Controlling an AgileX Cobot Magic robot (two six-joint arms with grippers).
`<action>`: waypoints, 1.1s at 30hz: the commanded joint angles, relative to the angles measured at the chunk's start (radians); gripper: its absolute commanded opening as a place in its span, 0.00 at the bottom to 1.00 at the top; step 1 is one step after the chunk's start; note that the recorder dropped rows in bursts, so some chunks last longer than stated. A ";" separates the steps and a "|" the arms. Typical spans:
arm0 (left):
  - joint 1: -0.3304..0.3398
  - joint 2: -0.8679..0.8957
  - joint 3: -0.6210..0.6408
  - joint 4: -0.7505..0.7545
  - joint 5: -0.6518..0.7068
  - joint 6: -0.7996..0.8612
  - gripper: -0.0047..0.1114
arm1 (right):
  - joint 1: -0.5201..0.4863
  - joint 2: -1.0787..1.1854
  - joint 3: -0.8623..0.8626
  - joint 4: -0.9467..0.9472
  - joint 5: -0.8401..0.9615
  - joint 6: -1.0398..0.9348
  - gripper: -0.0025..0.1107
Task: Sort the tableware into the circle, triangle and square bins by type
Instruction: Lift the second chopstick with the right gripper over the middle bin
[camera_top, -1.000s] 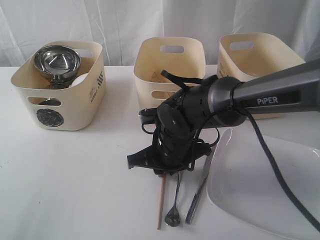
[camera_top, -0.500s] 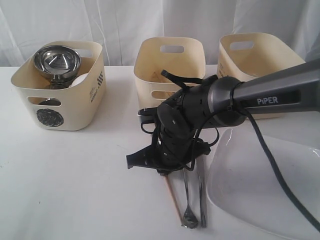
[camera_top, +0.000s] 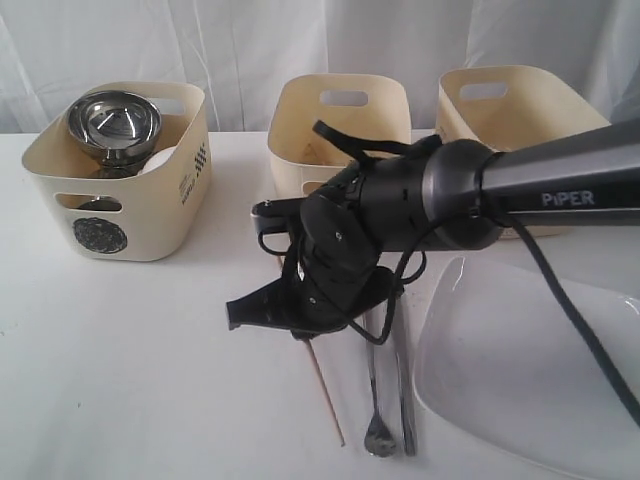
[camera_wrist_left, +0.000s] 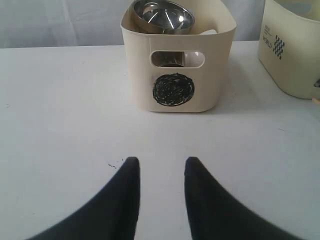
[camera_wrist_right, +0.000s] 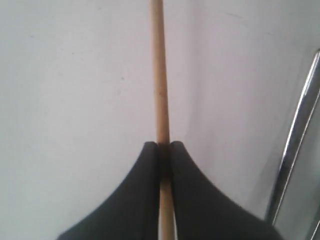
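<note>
The right pincer (camera_wrist_right: 163, 144), open a second ago, is now clamping the wooden chopstick (camera_wrist_right: 158, 75); transport for sorting is becoming possible.

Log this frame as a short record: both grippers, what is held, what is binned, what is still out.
right gripper: shut on wooden chopstick
left gripper: open, empty, above the table, facing the circle bin
circle bin contents: steel bowl on top; the rest mostly hidden
middle bin, right bin: insides not visible
out on table: steel spoon, second steel utensil, white plate
</note>
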 joint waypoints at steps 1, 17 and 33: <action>-0.003 -0.005 0.005 -0.007 0.004 0.001 0.35 | 0.020 -0.080 -0.003 -0.012 -0.051 -0.010 0.02; -0.003 -0.005 0.005 -0.007 0.004 0.001 0.35 | -0.035 -0.324 0.140 -0.133 -0.220 -0.019 0.02; -0.003 -0.005 0.005 -0.007 0.004 0.001 0.35 | -0.275 -0.346 0.137 -0.278 -0.696 -0.030 0.02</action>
